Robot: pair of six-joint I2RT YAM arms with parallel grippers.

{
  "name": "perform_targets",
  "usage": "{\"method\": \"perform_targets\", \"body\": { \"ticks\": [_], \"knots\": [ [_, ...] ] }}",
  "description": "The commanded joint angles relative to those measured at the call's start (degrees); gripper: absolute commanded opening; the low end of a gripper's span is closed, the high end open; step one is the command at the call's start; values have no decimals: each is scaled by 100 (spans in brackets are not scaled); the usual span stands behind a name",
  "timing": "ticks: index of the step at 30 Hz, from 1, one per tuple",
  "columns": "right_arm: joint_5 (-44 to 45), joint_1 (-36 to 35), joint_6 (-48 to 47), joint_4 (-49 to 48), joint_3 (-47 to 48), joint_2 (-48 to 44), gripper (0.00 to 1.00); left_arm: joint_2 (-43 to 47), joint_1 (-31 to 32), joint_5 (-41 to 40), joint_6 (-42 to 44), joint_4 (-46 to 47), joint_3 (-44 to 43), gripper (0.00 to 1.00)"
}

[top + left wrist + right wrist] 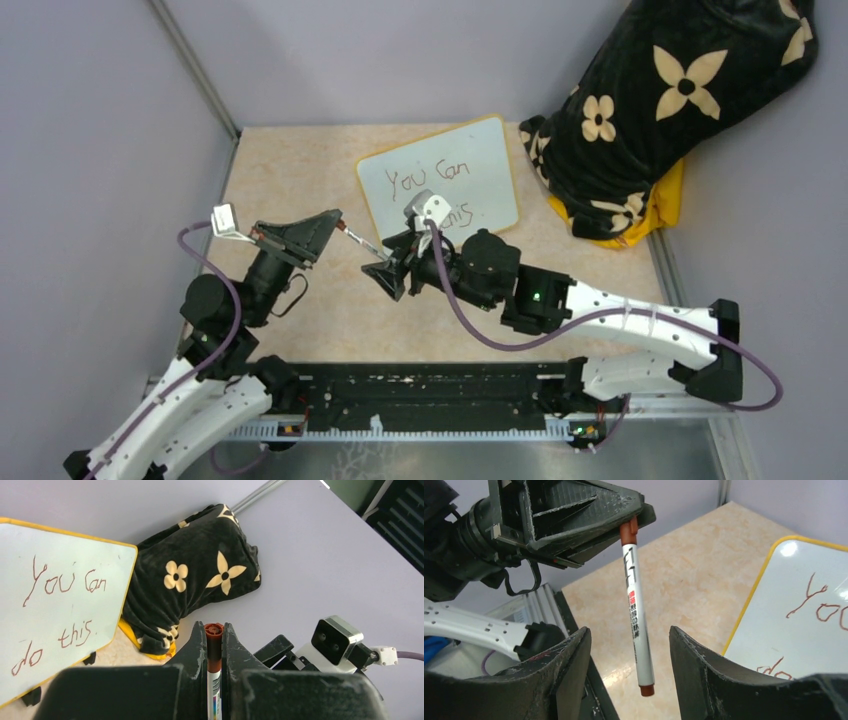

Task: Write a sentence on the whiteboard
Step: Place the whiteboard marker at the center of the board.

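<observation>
The whiteboard (485, 160) leans at the back of the table, with the sentence (430, 182) "You Can do this" in reddish-brown letters. It also shows in the left wrist view as whiteboard (20, 550) and sentence (65, 582), and in the right wrist view as whiteboard (794, 645). My left gripper (338, 222) (214, 630) is shut on the brown end of a white marker (358, 241) (214, 652). The marker (636, 610) hangs between the spread fingers of my right gripper (385, 275) (629, 632), which is open and touches nothing.
A black plush cloth with cream flowers (660, 110) (200, 575) lies over something yellow at the back right, next to the board. Purple walls close in the left, back and right. A black rail (430, 400) runs along the near edge.
</observation>
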State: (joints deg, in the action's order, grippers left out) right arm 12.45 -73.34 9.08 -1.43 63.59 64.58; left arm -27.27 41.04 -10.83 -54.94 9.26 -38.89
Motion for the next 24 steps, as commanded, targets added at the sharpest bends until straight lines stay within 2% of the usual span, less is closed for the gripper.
{"method": "perform_targets", "body": {
  "ticks": [1,5,12,14,15,16,18,21,24],
  "knots": [
    [-220,18,151,129,509,279,58,110,1,122,45,-228,111,0],
    [-12,45,138,573,781,613,52,206,4,171,31,-288,202,0],
    [-24,74,-6,622,636,785,3,248,2,187,253,-683,218,1],
    [-9,74,-81,688,534,821,0,222,1,153,369,-974,142,18],
    [-13,72,-119,726,468,837,0,214,1,112,445,-1201,99,32],
    [-2,74,-166,756,353,847,0,212,1,71,523,-1387,52,38],
    [16,75,-235,820,108,870,0,231,1,-48,678,-1774,-24,56],
    [-27,75,-291,866,-368,962,0,330,1,-338,937,-2399,-93,74],
    [-127,74,-277,882,-802,1174,0,465,2,-735,1178,-2934,-125,87]
  ]
}}
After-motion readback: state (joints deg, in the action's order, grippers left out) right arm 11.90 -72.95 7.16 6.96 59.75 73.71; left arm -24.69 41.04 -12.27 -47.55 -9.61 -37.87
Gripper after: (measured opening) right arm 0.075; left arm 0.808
